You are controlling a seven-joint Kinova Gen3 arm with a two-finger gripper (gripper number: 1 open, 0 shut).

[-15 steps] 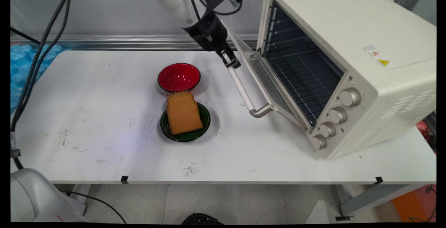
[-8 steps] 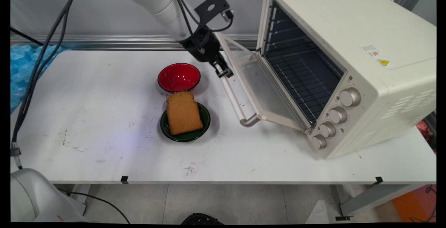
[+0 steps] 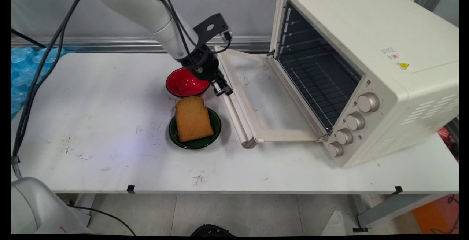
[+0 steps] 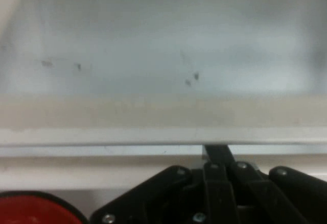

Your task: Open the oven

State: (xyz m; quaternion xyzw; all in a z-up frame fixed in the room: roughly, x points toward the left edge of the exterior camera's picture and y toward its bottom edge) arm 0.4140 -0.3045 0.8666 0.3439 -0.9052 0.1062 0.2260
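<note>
From my station I see the pincer point(image 3: 223, 89) about midway along the handle point(image 3: 236, 122) of the toaster oven's point(image 3: 366, 49) door point(image 3: 263, 97). In the hand view its linkage is drawn in tight with the fingers shut at the pale bar, so I read it as pressed against the handle. The door hangs open, lying nearly flat and low over the table point(image 3: 91, 122), glass up, with the oven's wire racks bare inside. Just left of the pincer sits a red bowl point(image 3: 185, 82), partly hidden by the wrist, and its rim also shows at the hand view's lower left corner. Nearer me, a slice of brown bread point(image 3: 192, 119) lies on a green plate point(image 3: 216, 126), close beside the handle's near end but not touching it.
</note>
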